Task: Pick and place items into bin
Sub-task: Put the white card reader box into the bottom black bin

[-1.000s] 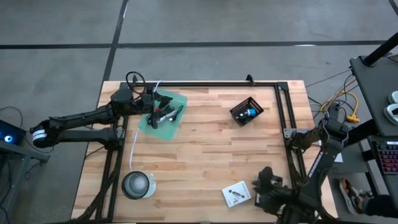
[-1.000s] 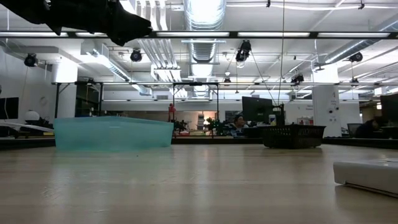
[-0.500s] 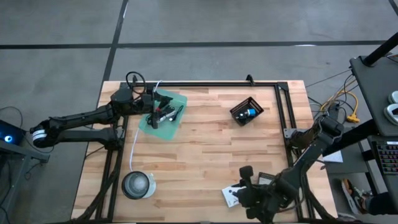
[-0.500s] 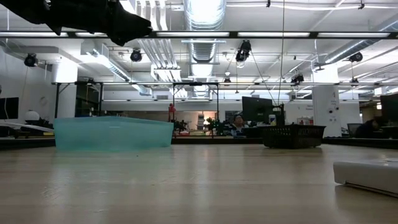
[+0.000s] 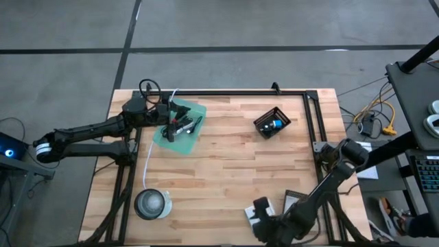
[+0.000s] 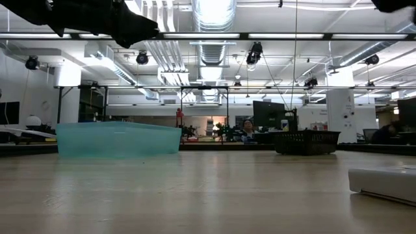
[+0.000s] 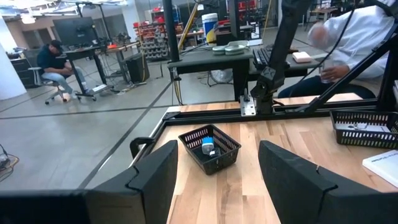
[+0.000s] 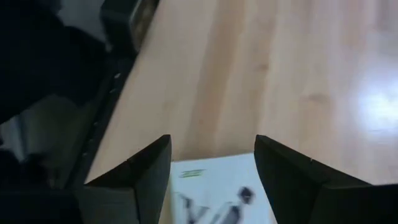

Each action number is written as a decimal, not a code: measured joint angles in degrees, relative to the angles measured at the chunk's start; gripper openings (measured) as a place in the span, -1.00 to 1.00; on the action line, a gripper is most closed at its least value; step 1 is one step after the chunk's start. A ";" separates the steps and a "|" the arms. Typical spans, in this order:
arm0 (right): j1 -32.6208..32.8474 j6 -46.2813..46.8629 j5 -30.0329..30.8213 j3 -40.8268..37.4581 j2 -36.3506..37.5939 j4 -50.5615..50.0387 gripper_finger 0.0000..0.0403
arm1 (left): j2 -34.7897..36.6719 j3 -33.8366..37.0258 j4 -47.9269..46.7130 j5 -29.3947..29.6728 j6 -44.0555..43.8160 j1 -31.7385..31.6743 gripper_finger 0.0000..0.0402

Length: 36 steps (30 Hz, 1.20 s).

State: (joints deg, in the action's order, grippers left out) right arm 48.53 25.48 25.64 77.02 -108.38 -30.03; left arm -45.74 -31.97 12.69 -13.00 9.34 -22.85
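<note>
Right end effector (image 8: 211, 163) positioned low over the near edge of the surface (image 5: 226, 171), directly above the white printed packet (image 8: 214, 188); fingers (image 8: 149, 171) spread apart, nothing held, packet edge showing between them in the right wrist view. Packet lying flat, largely hidden under the end effector in the high view, seen as a pale slab at the right of the low view.

Left end effector (image 7: 214, 171) poised above the teal bin (image 5: 180, 125) at the far left; fingers apart, empty. Bin already containing several dark items. Black mesh basket (image 5: 272, 123) with a small blue piece standing well apart, toward the far right.

Step in hand judged as approach to grasp the packet. Recommended: centre fingers across the packet's narrow side, descend until nearly touching the wood, close on an edge rather than the flat face. Risk: thin packet sliding off instead of lifting.
</note>
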 joint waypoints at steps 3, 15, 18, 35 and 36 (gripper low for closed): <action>-0.13 0.99 -3.06 1.49 -2.73 -0.06 0.05 | 0.00 0.00 -0.02 -0.01 0.00 0.00 0.04; -0.98 9.44 -13.80 3.45 -6.93 -8.91 -0.13 | 0.00 0.02 0.00 -0.17 0.02 0.02 0.04; -0.96 9.44 -14.12 3.43 -6.91 -8.82 -0.17 | 0.00 0.02 -0.02 -0.17 0.02 0.02 0.04; -2.47 7.09 -18.17 1.12 -6.91 -8.68 -0.38 | 0.00 0.02 -0.04 -0.17 0.04 0.02 0.04; -2.73 6.98 -18.15 0.95 -6.91 -8.63 -0.39 | 0.00 0.02 -0.07 -0.17 0.04 0.02 0.04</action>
State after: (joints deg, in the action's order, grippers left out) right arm 45.81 32.46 7.49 77.97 -115.28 -38.66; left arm -45.74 -31.94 12.62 -13.17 9.39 -22.83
